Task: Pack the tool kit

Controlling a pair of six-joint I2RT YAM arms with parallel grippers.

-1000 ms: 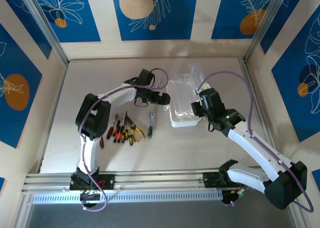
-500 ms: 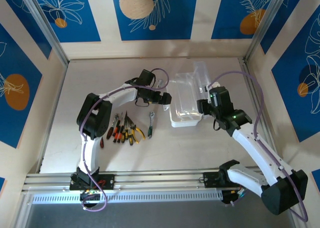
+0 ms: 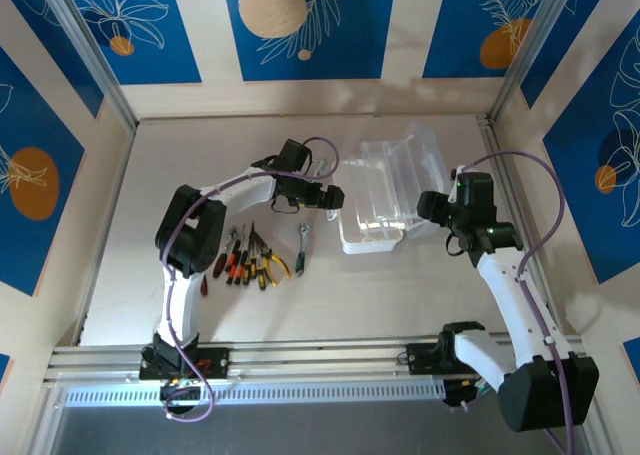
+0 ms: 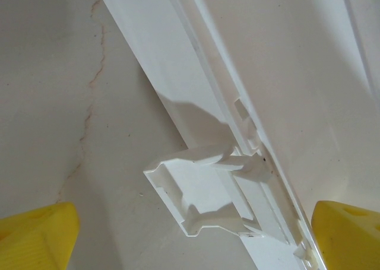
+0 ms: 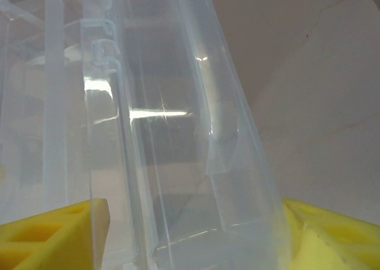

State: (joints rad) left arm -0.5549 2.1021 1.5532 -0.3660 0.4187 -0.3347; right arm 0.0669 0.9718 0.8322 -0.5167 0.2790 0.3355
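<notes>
top external view: closest to the arm bases, the small tools lie in a row on the table. they are nearer than the left gripper and a bit to its left. the screwdrivers are at the left end. the pliers with orange and yellow handles come next. the metal ratchet is at the right end, closest to that gripper.

the white see-through case sits between the two grippers. it is just right of the left gripper and just left of the right gripper. its lid is lifted up, past the right gripper on the far side.

left wrist view: the yellow fingers of the left gripper stand wide apart and hold nothing. the edge of the case runs between them, with a white latch sticking out of it.

right wrist view: the right gripper's yellow fingers are spread wide too. the clear lid stands between them. you cannot tell if they squeeze it or just sit beside it.
</notes>
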